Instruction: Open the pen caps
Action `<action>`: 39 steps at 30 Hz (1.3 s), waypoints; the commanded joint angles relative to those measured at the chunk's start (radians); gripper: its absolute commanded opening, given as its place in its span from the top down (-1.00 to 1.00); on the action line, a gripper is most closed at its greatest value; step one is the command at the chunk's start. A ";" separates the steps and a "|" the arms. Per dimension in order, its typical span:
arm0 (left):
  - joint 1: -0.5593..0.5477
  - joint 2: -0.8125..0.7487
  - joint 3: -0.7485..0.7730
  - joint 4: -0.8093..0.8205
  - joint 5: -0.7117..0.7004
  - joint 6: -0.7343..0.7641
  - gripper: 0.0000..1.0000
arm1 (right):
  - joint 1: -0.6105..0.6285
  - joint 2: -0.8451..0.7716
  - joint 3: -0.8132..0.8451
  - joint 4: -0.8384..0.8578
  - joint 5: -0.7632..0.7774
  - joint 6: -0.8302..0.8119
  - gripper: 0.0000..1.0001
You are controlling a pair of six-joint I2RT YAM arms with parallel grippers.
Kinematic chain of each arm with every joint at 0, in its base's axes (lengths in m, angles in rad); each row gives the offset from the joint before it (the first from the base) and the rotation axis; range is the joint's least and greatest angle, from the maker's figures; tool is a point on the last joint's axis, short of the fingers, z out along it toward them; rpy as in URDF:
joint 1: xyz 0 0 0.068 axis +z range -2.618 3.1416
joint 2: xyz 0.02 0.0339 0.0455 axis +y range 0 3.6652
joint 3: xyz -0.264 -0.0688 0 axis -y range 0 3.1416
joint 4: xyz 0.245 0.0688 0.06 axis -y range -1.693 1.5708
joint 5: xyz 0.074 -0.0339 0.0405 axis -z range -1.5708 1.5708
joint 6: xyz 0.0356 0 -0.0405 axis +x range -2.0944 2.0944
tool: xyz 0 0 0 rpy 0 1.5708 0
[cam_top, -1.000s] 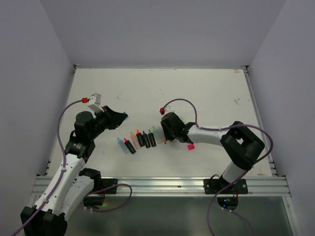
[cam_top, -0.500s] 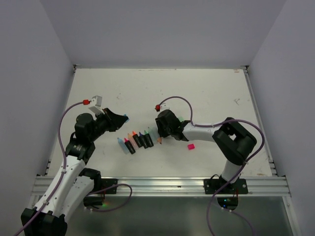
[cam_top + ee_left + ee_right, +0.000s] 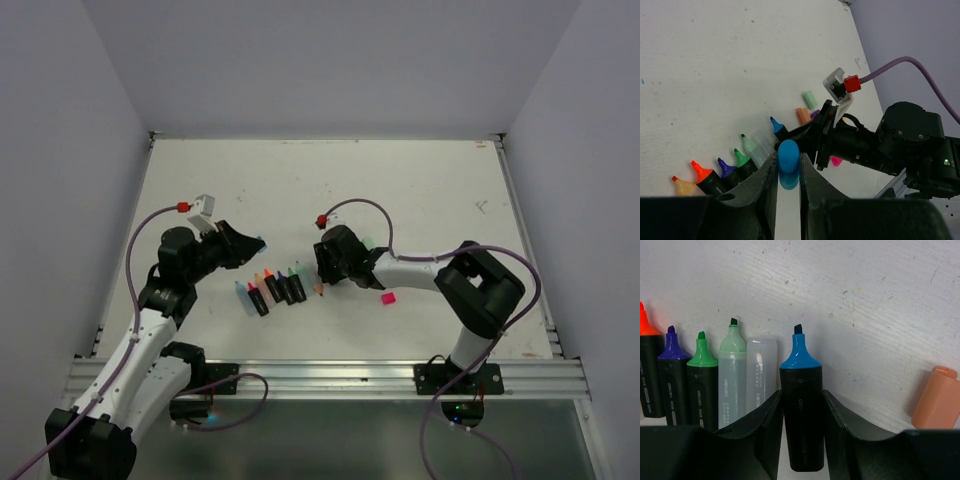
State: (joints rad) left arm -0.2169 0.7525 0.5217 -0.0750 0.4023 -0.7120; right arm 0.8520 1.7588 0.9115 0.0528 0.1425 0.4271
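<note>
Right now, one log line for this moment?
left jaws: shut on blue cap | right jaws: astride uncapped blue pen, grip unclear | loose: orange cap, pink cap

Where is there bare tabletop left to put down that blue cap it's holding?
The far half of the table, up to the back wall, is bare. Crowded: the near middle, around the pen row and the loose pink cap.

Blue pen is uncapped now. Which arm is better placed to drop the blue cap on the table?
Left. The left gripper holds the blue cap between its fingers. The right gripper is occupied, its fingers flanking the blue pen.
</note>
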 commanded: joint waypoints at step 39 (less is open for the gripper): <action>-0.128 0.076 -0.023 0.155 0.001 -0.024 1.00 | -0.008 -0.073 -0.023 -0.165 0.163 -0.027 0.01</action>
State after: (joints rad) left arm -0.3195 0.8196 0.4915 0.0177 0.4175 -0.7219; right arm 0.8440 1.6508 0.8581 -0.1047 0.2977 0.4145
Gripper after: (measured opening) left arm 0.211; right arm 0.501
